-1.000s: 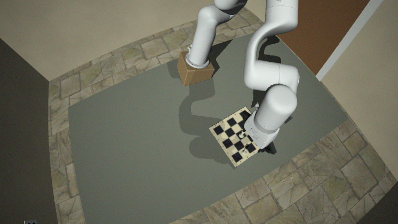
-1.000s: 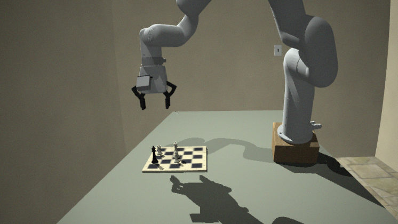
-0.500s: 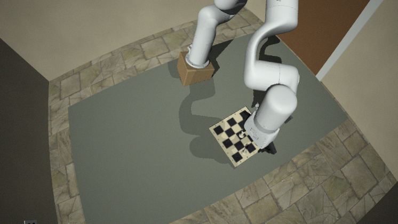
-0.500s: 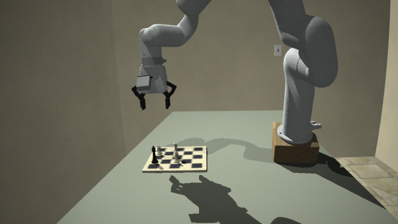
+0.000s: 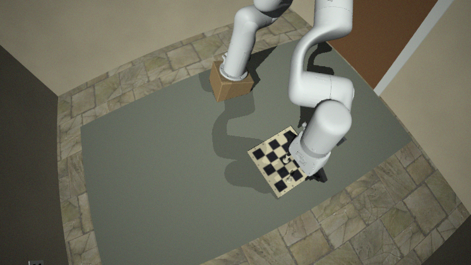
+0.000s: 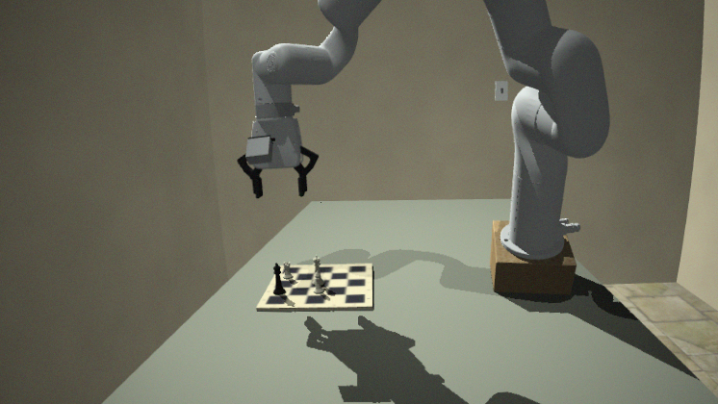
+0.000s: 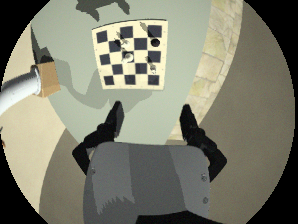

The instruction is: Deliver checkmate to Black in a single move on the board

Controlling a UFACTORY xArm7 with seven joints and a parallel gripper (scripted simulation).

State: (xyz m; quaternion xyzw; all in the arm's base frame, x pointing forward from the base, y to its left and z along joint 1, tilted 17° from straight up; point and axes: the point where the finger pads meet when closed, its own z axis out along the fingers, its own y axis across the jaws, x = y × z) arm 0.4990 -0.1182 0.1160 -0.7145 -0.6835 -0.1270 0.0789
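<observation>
Open fingers (image 6: 258, 187) high above the chessboard (image 6: 365, 290), holding nothing.

The gripper (image 6: 279, 189) hangs well above the board's far-left end with its two dark fingers spread wide. Below, the small checkered board lies flat on the grey-green table (image 6: 451, 340) (its edge letters are too small to read). A black piece (image 6: 278, 281) stands upright at the left edge; three white pieces, (image 6: 287, 270), (image 6: 316, 265) and (image 6: 318, 285), stand nearby, all upright. The arm's wooden base block (image 6: 532, 281) sits well apart.
</observation>
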